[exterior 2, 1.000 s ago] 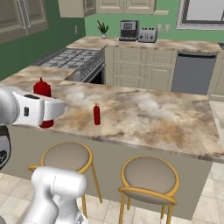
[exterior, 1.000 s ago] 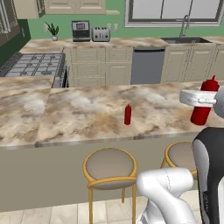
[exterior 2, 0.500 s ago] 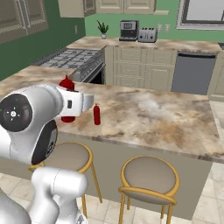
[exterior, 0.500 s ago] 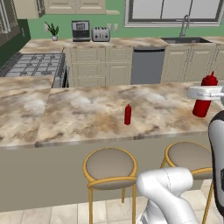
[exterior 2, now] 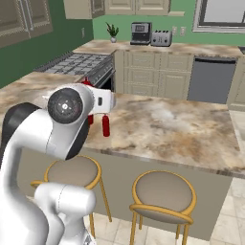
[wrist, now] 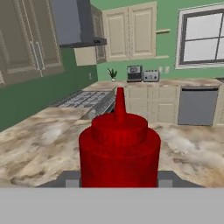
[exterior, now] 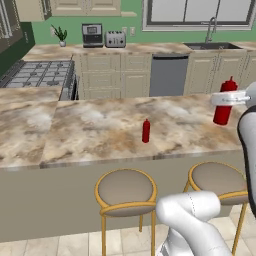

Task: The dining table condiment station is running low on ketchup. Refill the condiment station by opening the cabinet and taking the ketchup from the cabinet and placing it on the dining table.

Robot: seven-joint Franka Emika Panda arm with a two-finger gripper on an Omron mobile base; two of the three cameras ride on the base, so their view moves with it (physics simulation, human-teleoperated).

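Gripping the ketchup [wrist: 119, 153], the gripper [exterior: 227, 98] had its jaws partly closed around the bottle's red body, one finger pad on each side, as I saw in the hand view. That bottle was upright, a squat red cylinder with a stepped cap and a tapered nozzle pointing up. From the left base view I had it in the air above the right end of the dining table [exterior: 90, 130], clear of the marbled top, with the white hand crossing in front of its shoulder. In the right base view my own arm blocked nearly all of it; I could make out just a sliver of red behind the hand. A second red bottle [exterior: 146, 131] stood upright near the table's front edge, well apart from the held one. Two round stools [exterior: 126, 190] sat below the table's front.
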